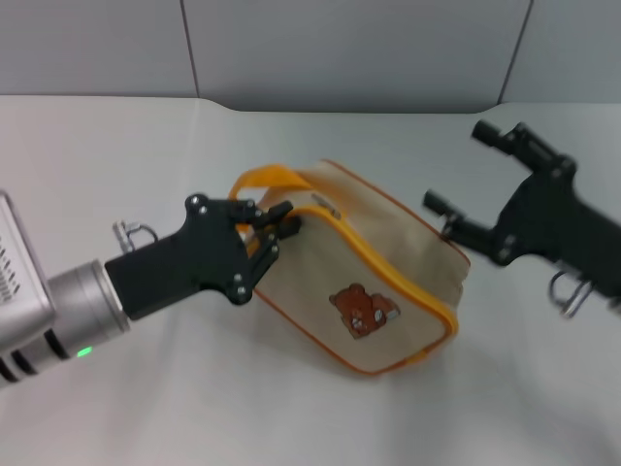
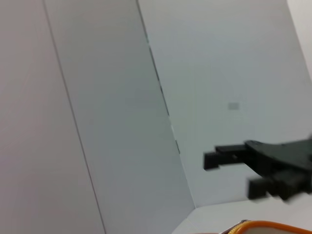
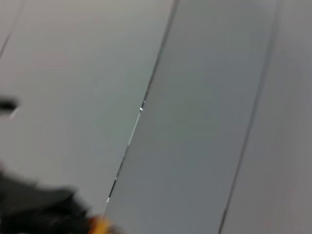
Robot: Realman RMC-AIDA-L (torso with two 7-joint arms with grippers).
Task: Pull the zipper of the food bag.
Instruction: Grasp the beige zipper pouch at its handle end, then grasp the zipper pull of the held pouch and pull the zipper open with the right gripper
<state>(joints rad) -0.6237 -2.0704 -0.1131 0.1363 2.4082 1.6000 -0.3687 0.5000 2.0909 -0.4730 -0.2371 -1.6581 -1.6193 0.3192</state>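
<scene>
Beige boxy food bag (image 1: 374,282) w/ bear print, yellow-orange zipper (image 1: 388,264) round the top; left tool (image 1: 277,231) clenched at its end, right tool (image 1: 464,183) spread wide.

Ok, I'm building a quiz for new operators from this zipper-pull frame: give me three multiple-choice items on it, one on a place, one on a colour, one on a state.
1. Where is the left gripper?
A. at the boxy beige fabric food bag's end by the strap handle
B. far off at the table edge
C. inside the bag

2. What colour is the zipper track?
A. blue
B. yellow-orange
C. black

3. How is the right gripper?
A. shut on the bag
B. out of view
C. open, clear of the bag

Answers: 1 A, its fingertips meet the bag there. 2 B, the band around the top shows it. 3 C, its fingers are spread beside the bag.
</scene>
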